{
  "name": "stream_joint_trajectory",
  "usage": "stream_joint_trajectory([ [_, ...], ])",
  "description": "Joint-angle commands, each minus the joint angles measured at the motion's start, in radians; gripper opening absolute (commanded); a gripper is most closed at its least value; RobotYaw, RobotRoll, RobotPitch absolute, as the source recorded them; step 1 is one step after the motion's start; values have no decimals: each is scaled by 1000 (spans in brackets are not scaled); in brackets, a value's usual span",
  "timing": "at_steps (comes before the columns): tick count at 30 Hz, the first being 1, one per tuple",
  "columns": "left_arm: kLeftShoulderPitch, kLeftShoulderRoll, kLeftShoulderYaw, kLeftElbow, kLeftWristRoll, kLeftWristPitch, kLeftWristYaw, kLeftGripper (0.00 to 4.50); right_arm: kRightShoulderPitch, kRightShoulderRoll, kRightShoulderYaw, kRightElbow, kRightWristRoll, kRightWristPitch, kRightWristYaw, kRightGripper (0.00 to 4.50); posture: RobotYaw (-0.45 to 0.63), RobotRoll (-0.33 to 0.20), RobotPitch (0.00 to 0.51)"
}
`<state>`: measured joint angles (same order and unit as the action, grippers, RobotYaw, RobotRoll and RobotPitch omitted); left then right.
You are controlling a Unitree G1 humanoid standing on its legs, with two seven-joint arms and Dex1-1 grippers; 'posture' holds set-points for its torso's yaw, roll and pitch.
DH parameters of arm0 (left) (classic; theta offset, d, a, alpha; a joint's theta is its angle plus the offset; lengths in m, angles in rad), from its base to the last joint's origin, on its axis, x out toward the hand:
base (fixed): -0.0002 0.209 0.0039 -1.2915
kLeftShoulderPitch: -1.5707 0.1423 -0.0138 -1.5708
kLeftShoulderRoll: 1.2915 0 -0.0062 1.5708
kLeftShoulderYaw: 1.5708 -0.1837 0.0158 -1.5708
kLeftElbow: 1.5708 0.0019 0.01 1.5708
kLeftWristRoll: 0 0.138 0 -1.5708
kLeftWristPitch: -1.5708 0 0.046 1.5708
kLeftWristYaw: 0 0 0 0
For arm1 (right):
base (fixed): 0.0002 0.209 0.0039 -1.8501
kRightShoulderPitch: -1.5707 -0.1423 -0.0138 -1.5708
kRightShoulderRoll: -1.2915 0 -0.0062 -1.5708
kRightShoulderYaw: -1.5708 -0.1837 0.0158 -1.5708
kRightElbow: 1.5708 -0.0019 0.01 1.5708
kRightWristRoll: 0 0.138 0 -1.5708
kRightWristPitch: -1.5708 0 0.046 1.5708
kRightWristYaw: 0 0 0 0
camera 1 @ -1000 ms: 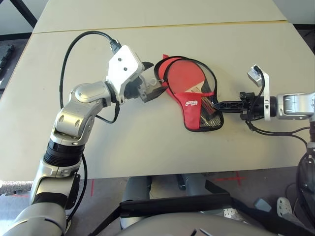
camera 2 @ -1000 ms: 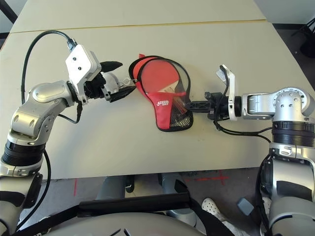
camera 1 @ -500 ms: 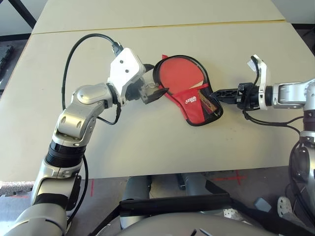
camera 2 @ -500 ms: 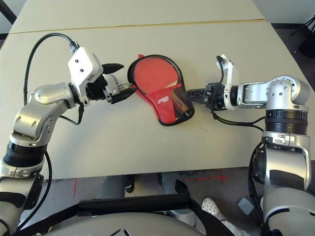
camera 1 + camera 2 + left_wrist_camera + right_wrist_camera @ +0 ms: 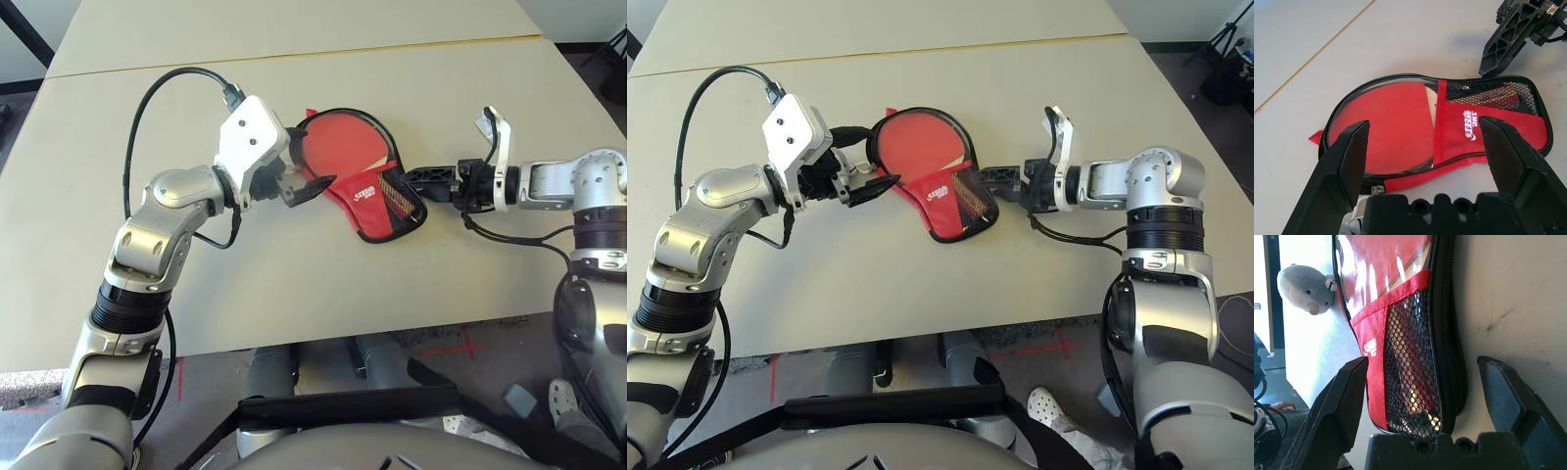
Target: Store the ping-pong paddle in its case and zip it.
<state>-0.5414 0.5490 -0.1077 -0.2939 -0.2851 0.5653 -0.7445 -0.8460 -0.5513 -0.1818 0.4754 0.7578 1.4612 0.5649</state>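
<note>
The red fabric, black-trimmed case (image 5: 1459, 147) has swung its pocket end away from me, with the red-faced, light-wood paddle (image 5: 1396, 127) inside. My left gripper (image 5: 1425, 122) and right gripper (image 5: 1424, 360) both have fingers apart.

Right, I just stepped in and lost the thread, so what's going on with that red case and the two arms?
The robot is putting a ping-pong paddle away. The paddle lies inside the red case on the table, its handle behind the mesh. The left hand is open by the zipper pull; the right hand is open at the pocket end. Whether the zip is fully closed, I can't tell.
</note>
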Motion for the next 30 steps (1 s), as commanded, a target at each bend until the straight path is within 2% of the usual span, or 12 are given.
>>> stream_joint_trajectory([
  [1,12,0,-10,-7,2,6,1,4500,19,24,23,14,-21,31,13,4473,83,0,257],
  [15,6,0,-12,0,5,2,-2,4500,19,-42,30,-67,-23,73,95,4473,71,0,255],
  [27,11,2,-14,-10,2,13,-5,4500,54,36,13,-101,-41,85,69,4473,85,0,263],
  [30,15,8,-13,-18,3,20,-5,4500,48,55,8,-83,-52,75,64,3878,85,0,263],
])
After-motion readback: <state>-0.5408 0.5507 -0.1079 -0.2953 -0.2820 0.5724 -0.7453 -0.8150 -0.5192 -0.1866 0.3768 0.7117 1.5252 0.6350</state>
